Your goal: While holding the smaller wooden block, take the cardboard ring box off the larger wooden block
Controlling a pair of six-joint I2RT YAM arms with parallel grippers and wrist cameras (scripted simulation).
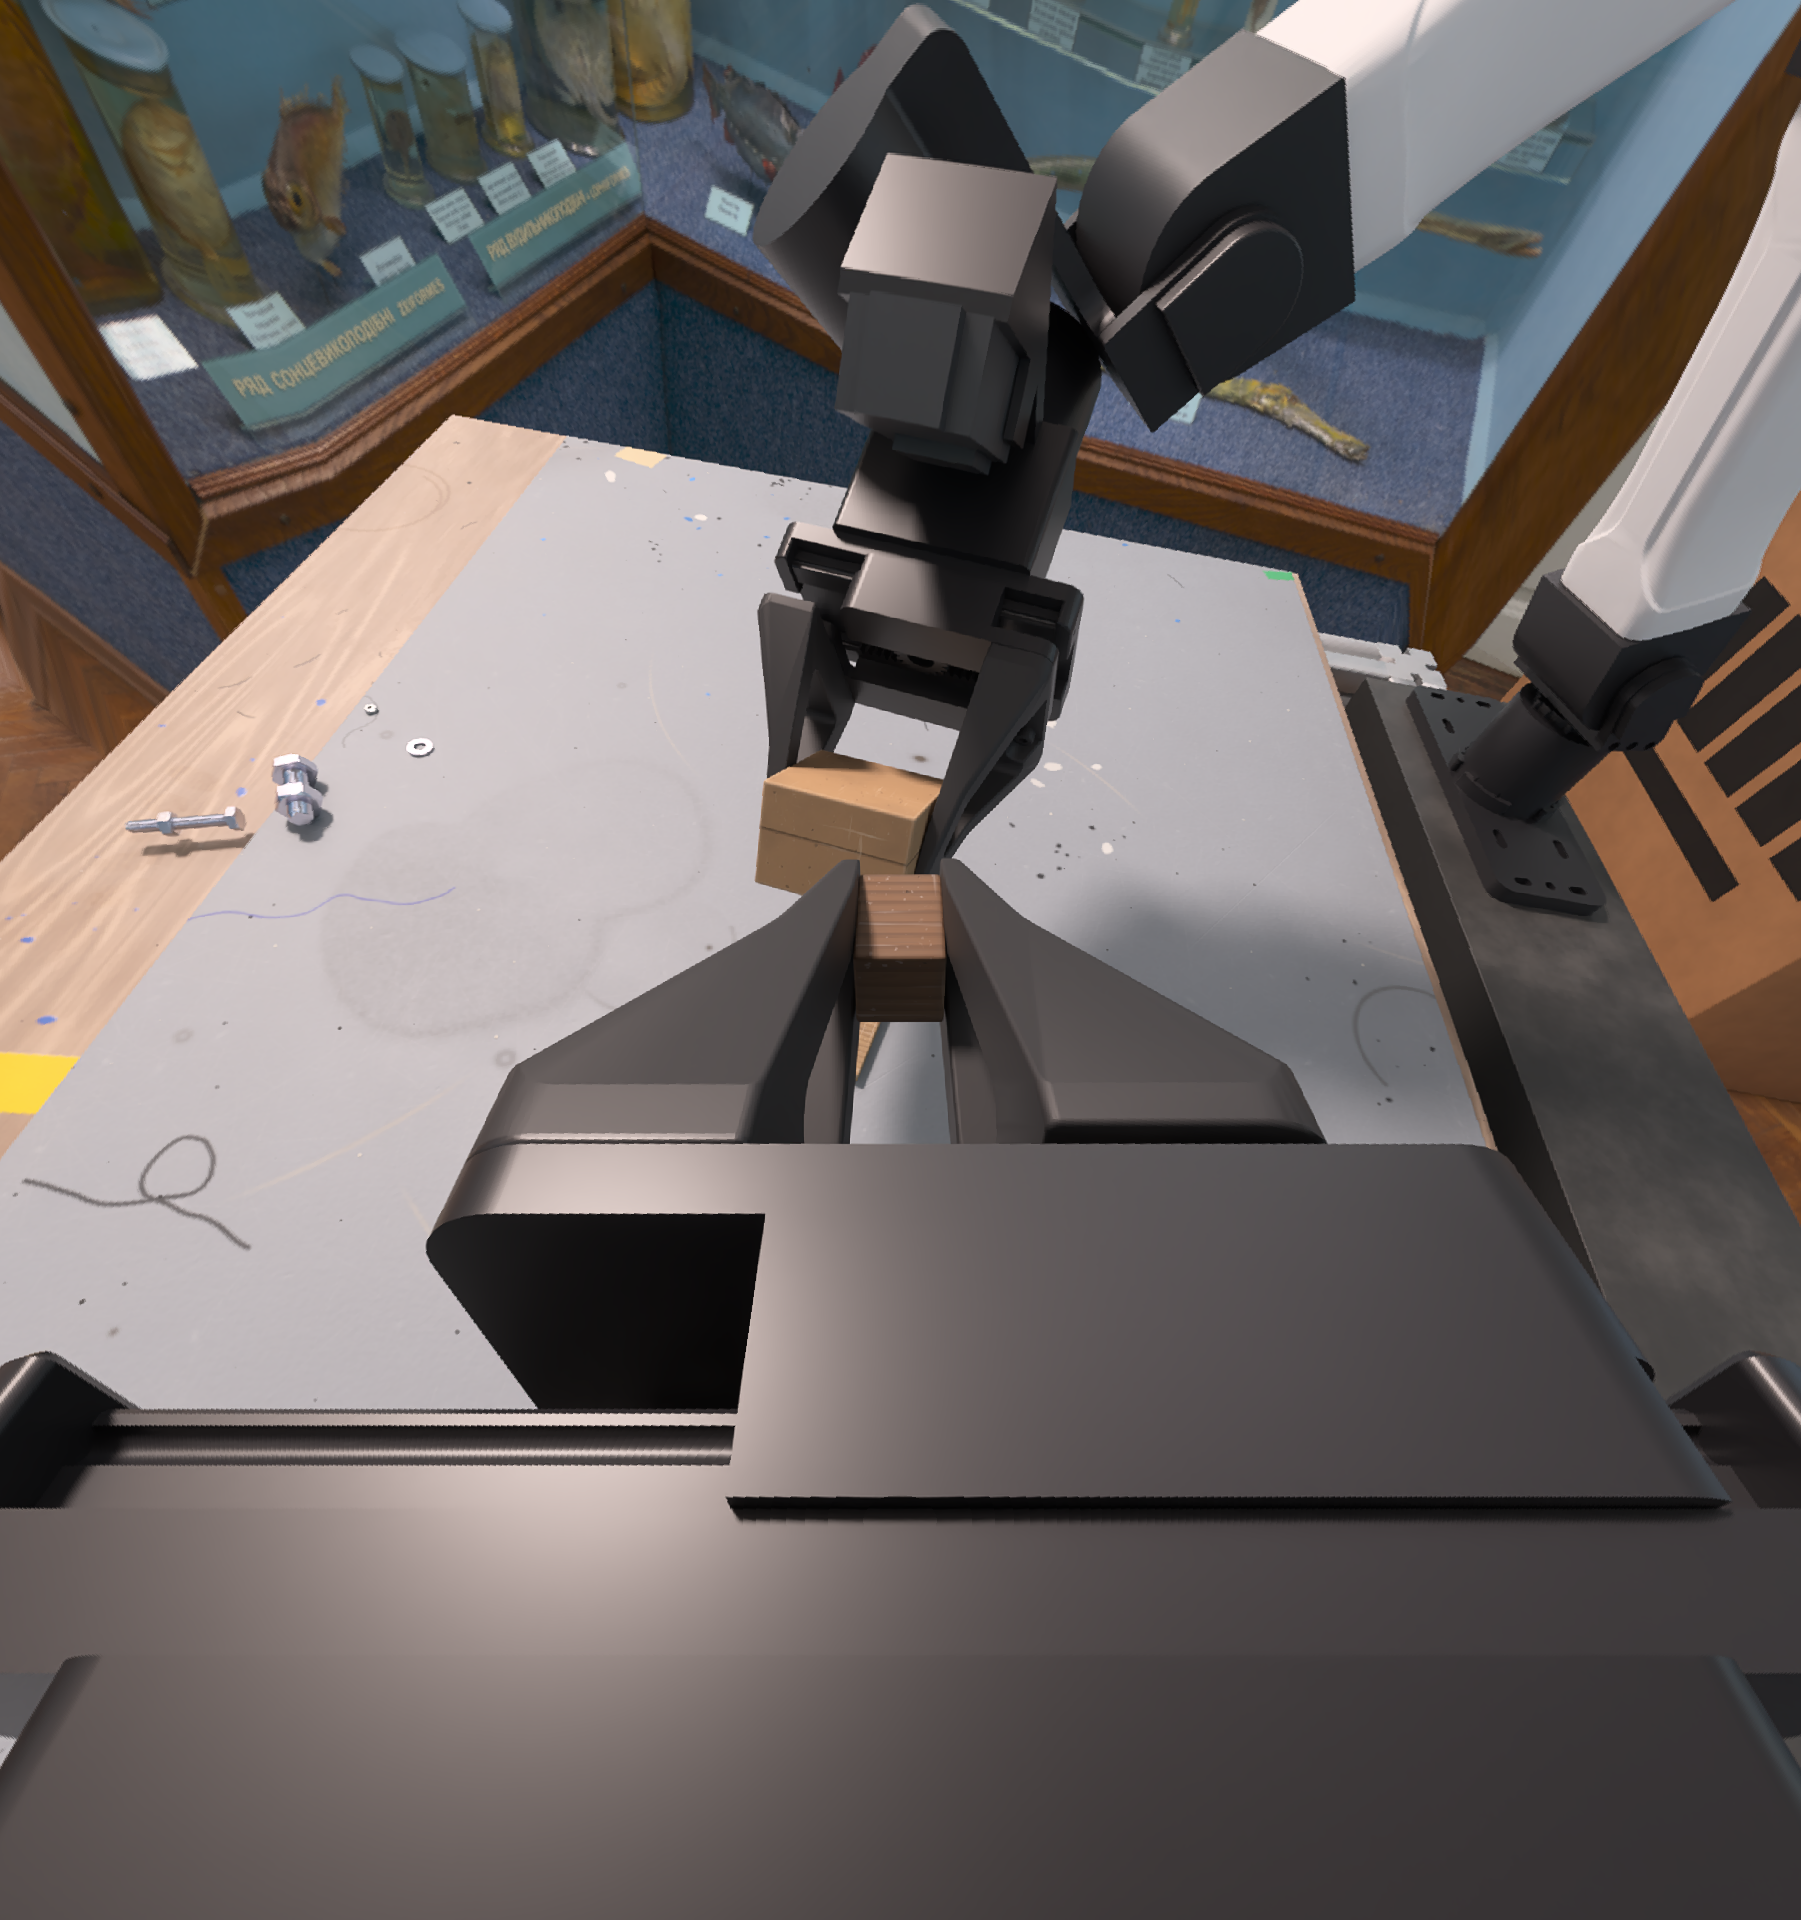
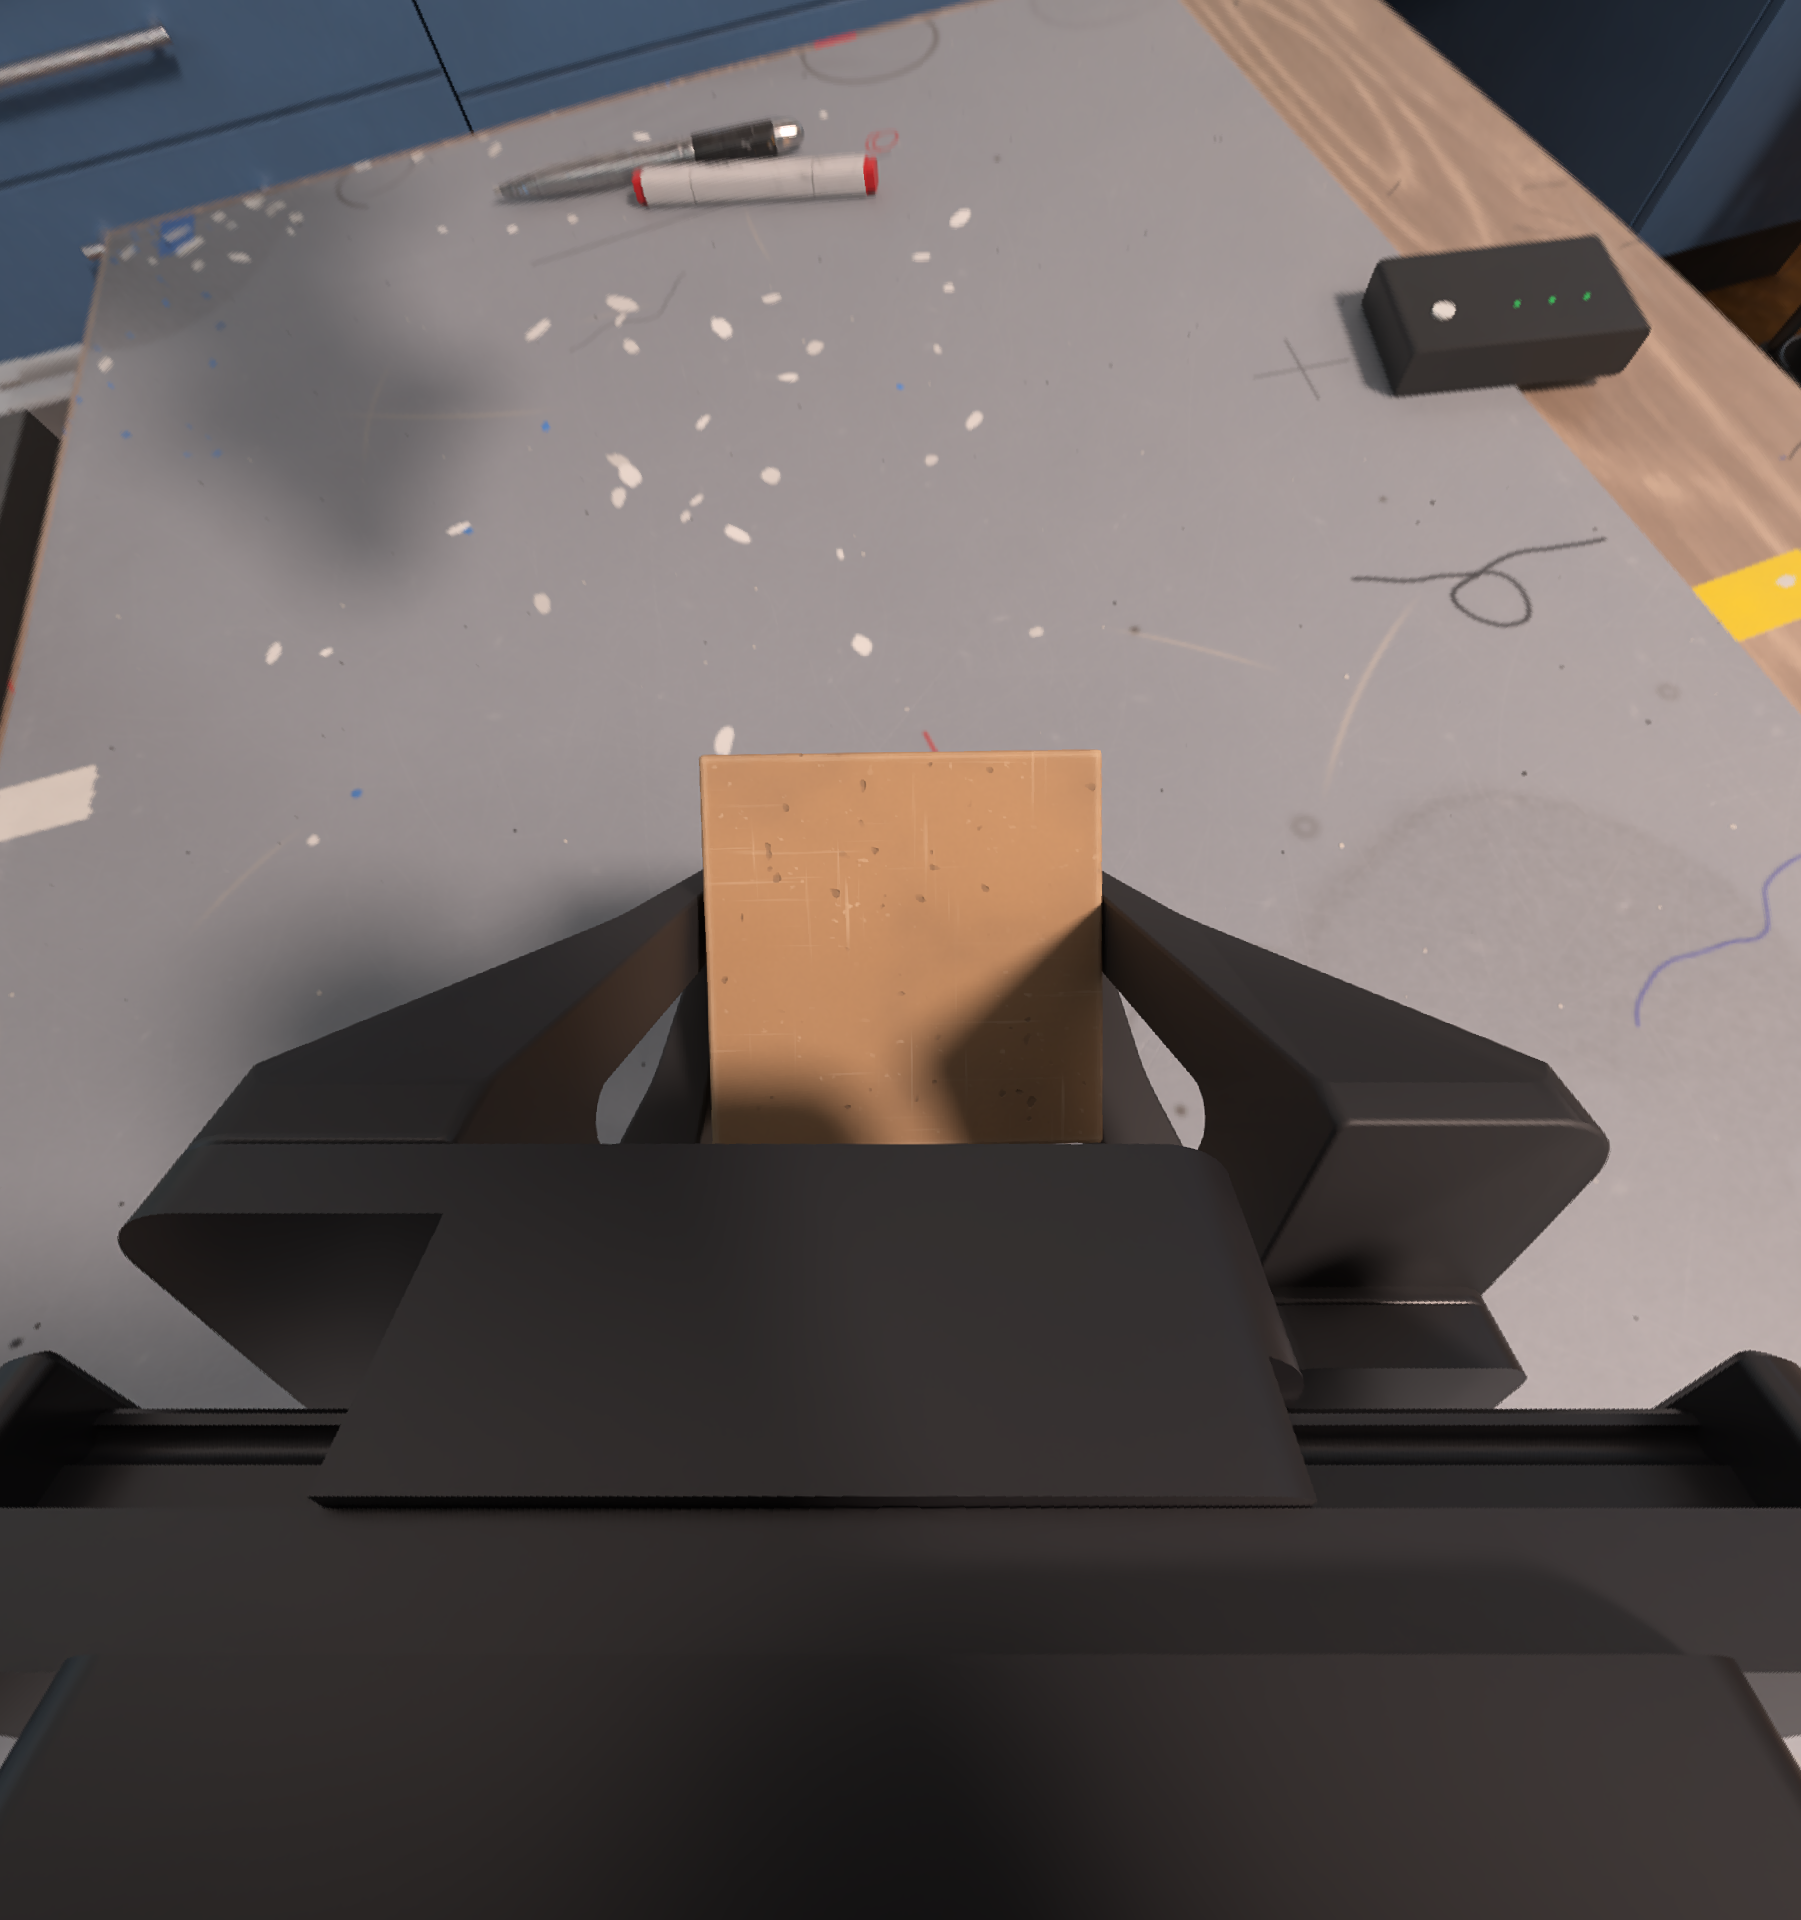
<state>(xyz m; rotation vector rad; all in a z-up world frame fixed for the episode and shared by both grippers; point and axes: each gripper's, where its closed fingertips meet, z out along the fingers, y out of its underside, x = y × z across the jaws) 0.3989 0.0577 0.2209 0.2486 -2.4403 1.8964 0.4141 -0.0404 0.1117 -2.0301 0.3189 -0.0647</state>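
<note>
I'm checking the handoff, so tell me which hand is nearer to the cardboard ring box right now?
Right. The right hand is shut on the cardboard ring box, fingers against both its sides. The left hand sits well back from the box, shut on the smaller wooden block.
</note>
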